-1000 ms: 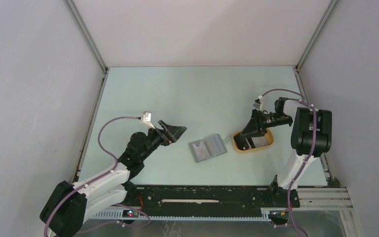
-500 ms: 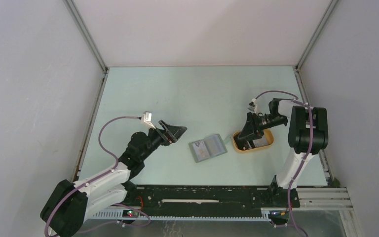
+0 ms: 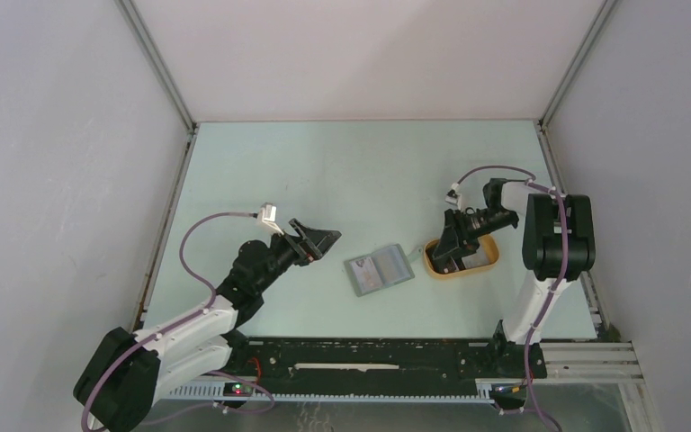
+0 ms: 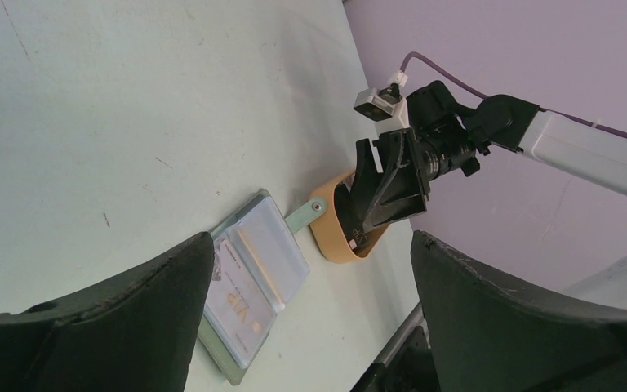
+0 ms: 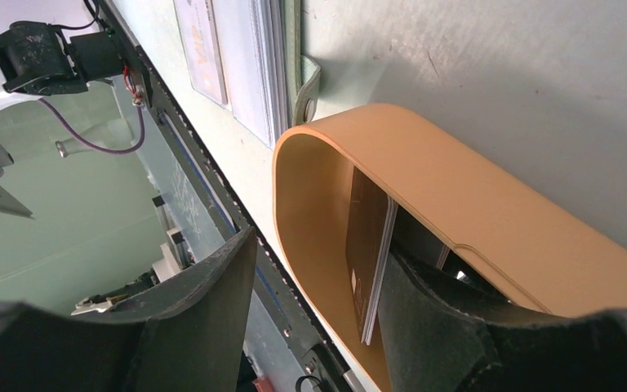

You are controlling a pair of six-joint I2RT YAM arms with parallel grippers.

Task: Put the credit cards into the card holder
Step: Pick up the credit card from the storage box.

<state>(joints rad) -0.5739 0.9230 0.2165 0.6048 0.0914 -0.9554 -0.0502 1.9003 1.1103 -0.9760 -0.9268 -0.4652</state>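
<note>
At the tray [image 5: 490, 220], right fingers [image 5: 171, 327] flank upended credit cards [image 5: 369, 253].

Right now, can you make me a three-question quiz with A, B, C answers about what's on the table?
1. Where is the card holder?
A. on the table, beside the tray
B. inside the tray
C. under the tray

2. What colour is the tray?
A. red
B. tan-yellow
C. blue

3. How is the card holder lying?
A. folded shut
B. standing on its edge
C. spread open

Answers:
1. A, because the top view shows it flat on the table just left of the tray.
2. B, because the tray's wall looks tan-yellow in every view.
3. C, because its pale inner slots face up.
</note>
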